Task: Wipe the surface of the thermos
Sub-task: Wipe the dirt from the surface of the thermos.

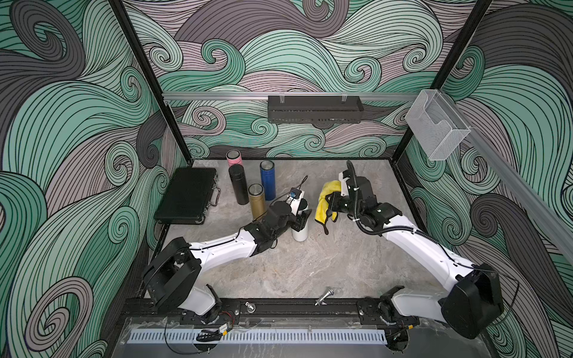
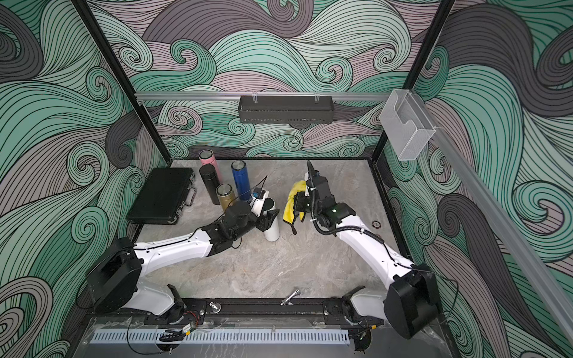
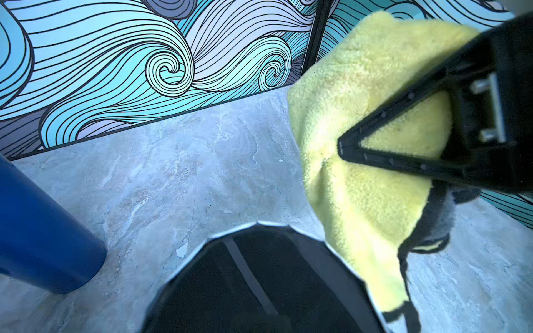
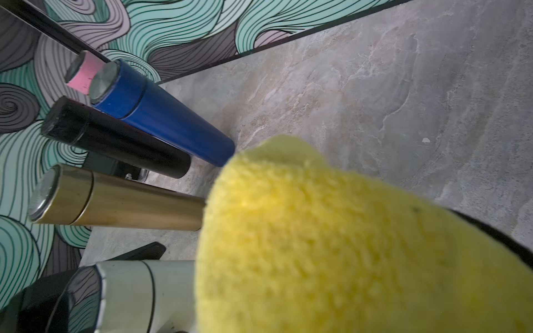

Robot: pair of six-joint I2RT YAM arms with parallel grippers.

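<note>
A white thermos (image 1: 300,231) (image 2: 273,232) with a black lid (image 3: 259,282) stands upright mid-table. My left gripper (image 1: 302,218) (image 2: 269,218) is shut on its upper body from the left. My right gripper (image 1: 330,203) (image 2: 298,203) (image 3: 341,145) is shut on a yellow cloth (image 1: 325,198) (image 2: 291,201) (image 3: 360,178) with a dark trim. The cloth hangs just right of the thermos, level with its top. In the right wrist view the cloth (image 4: 331,245) hides the jaws and part of the white thermos (image 4: 138,288). I cannot tell whether cloth and thermos touch.
Behind the left gripper stand a gold (image 1: 257,200), a black (image 1: 238,186), a blue (image 1: 268,181) and a pink thermos (image 1: 234,158). A black case (image 1: 187,195) lies at the left. A small metal part (image 1: 324,297) sits by the front rail.
</note>
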